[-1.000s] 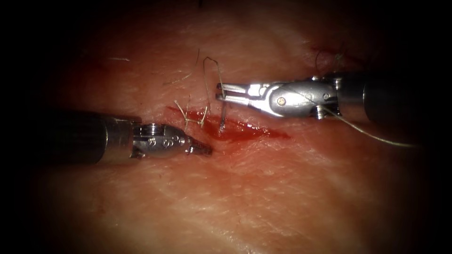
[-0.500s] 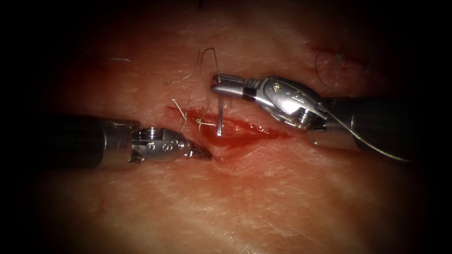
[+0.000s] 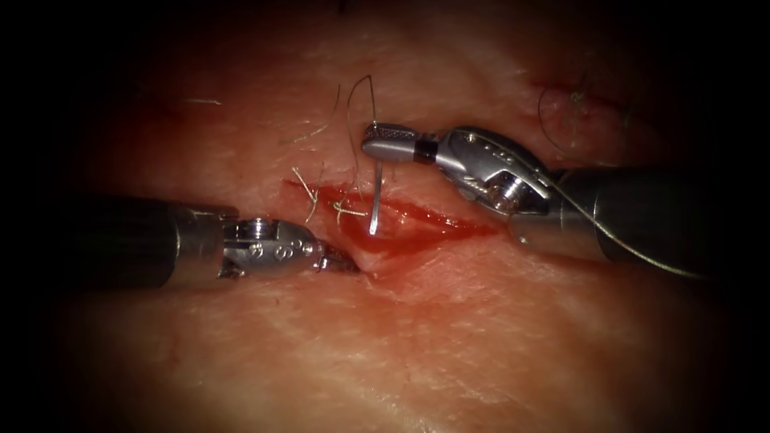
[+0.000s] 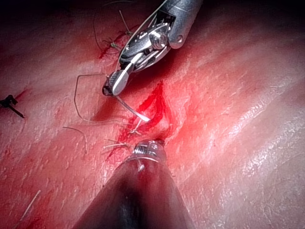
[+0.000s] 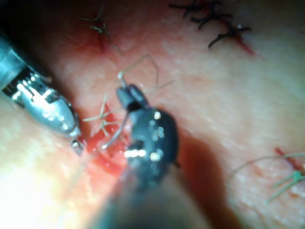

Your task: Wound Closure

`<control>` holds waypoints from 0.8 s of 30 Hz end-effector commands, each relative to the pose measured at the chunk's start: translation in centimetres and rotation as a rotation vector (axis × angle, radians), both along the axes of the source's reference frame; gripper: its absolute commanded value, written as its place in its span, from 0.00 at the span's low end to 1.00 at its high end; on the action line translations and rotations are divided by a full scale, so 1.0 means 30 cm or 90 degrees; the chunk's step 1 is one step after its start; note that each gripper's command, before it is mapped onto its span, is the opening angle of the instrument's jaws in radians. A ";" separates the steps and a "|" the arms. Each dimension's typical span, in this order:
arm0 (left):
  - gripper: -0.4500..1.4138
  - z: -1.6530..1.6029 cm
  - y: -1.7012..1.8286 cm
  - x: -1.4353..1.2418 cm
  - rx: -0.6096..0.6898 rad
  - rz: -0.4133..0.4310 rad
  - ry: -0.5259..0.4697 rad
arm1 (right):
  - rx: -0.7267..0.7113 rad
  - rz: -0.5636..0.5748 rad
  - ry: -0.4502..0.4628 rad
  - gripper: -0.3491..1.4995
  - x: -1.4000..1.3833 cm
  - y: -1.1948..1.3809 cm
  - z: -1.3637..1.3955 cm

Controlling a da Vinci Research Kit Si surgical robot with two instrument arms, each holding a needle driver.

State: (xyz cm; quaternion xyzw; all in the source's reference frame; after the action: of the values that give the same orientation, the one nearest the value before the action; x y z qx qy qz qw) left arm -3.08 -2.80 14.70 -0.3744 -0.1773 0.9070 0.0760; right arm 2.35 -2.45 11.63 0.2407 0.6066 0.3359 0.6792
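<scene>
A: Right tool (image 3: 377, 143) status?

B: Clamped on the needle (image 3: 374, 200) near its blunt end — the curve hangs down from the jaws, tip over the open cut (image 3: 417, 224), apparently to present the point to the wound edge. Whether the tip has entered the tissue (image 3: 481, 337) cannot be told.

A: Left tool (image 3: 346, 260)?

B: Tip pressed at the cut's lower lip, left of the needle — likely steadying that edge. Jaws look closed; nothing visibly held. Thread (image 3: 626, 244) trails past the right tool.

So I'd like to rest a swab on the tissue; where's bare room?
Bare tissue lies below the left tool and cut. Crowded: the right tool holds the needle over the cut, beside thread ends.
</scene>
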 end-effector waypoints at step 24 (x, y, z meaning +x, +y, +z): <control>0.11 0.001 -0.001 -0.0013 0.002 0.002 -0.002 | 0.203 -0.020 0.018 0.05 0.0045 -0.0122 0.0053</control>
State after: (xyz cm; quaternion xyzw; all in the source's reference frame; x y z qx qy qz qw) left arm -3.06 -2.79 14.68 -0.3749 -0.1784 0.9066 0.0755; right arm 2.43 -2.80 11.74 0.3573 0.5495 0.4173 0.6294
